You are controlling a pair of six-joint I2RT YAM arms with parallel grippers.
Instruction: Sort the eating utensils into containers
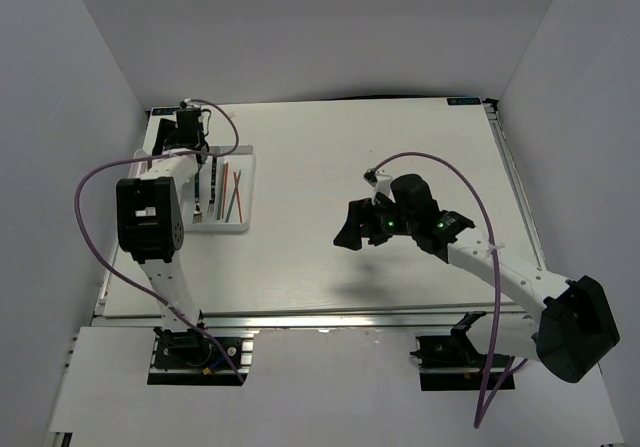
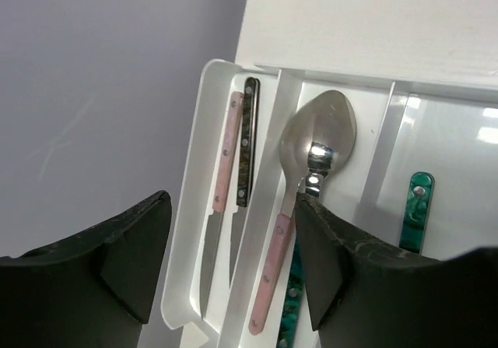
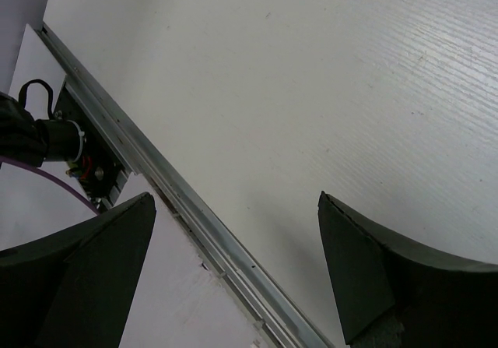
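Tray (image 1: 247, 182) at left of table (image 1: 340, 157), knives (image 2: 233, 161) in leftmost compartment, spoon (image 2: 311, 126) alongside

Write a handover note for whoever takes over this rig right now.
Left claw: open over the white divided plastic tray, holding nothing.
Right claw: open, empty, above bare table.
In tray: pink-handled silver spoon, pink-handled knife and dark-handled knife in the edge slot, teal handle, red and green chopsticks.
Done: all visible cutlery is in the tray.
To do: no loose utensil shows; check, then retract.

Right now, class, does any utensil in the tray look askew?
Yes: the pink-handled spoon in the white tray lies slanted under a teal-handled utensil, its handle seemingly resting against the divider rather than flat.
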